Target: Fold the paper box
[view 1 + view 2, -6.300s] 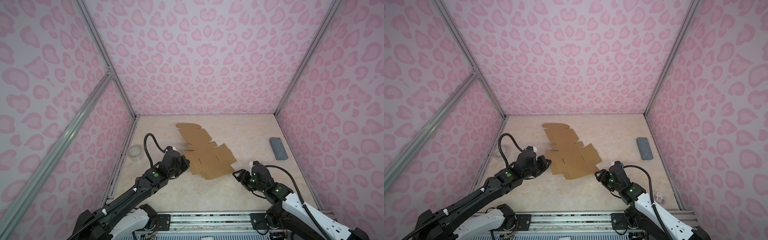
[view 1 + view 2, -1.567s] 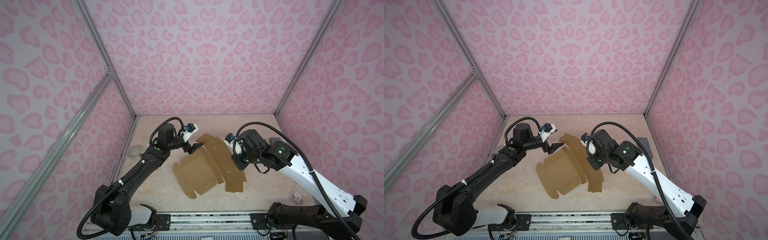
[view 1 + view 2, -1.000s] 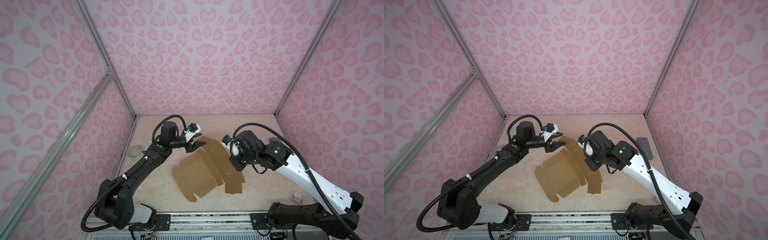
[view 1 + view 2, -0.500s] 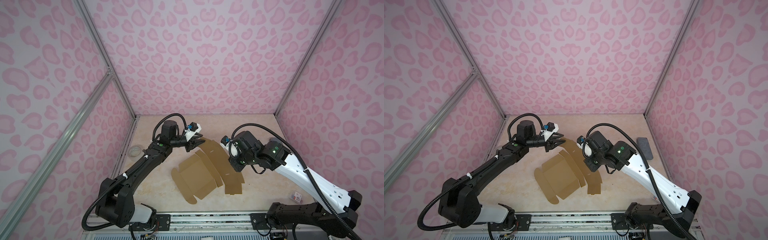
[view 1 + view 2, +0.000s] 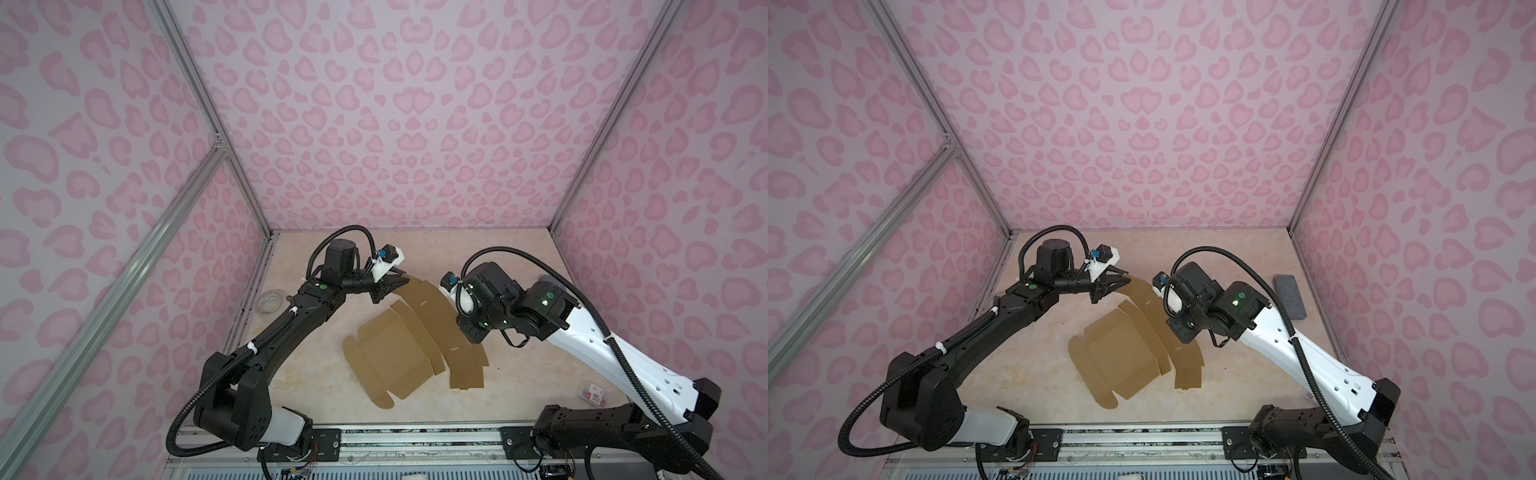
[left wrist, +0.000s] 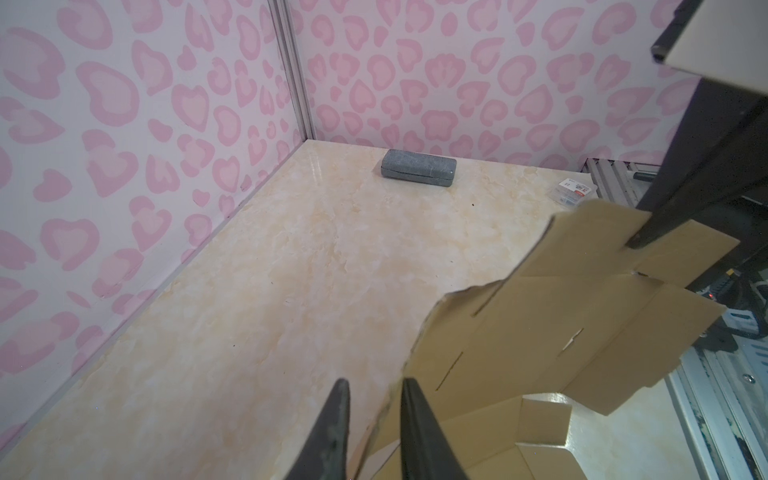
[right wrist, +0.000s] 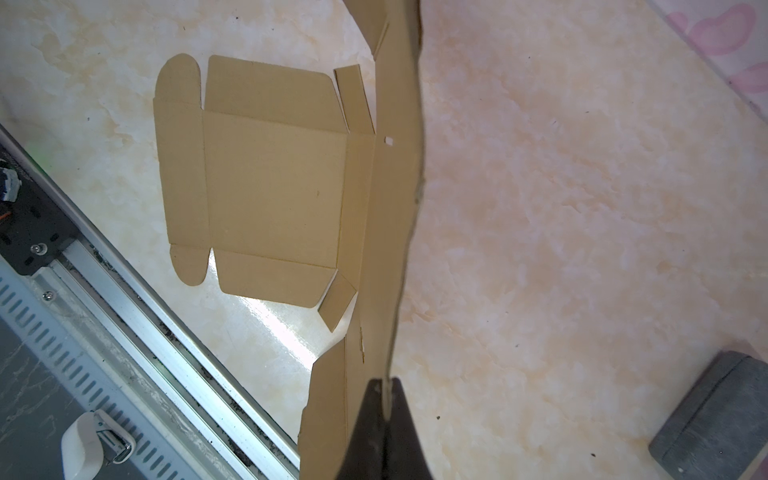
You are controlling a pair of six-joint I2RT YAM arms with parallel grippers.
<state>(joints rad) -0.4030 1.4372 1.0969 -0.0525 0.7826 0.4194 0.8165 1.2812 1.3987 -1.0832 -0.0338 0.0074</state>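
Observation:
The paper box (image 5: 399, 349) is a brown die-cut cardboard sheet, and both top views show its near panels flat on the table and its far half lifted. My right gripper (image 7: 384, 386) is shut on the raised sheet's right edge, which the right wrist view shows pinched between its fingertips. My left gripper (image 5: 395, 284) is at the sheet's far corner. In the left wrist view its jaws (image 6: 374, 384) straddle the cardboard edge (image 6: 540, 332). A gap still shows beside one finger (image 6: 340, 399).
A grey block (image 5: 1289, 297) lies by the right wall. A clear tape roll (image 5: 270, 301) sits at the left wall. A small packet (image 5: 594, 392) lies near the front right. A metal rail (image 5: 415, 436) borders the front edge. Pink patterned walls enclose the table.
The left gripper's jaws have opened and are now closing around the sheet's far edge. The right gripper has closed on the sheet, and the sheet's far half has been lifted.

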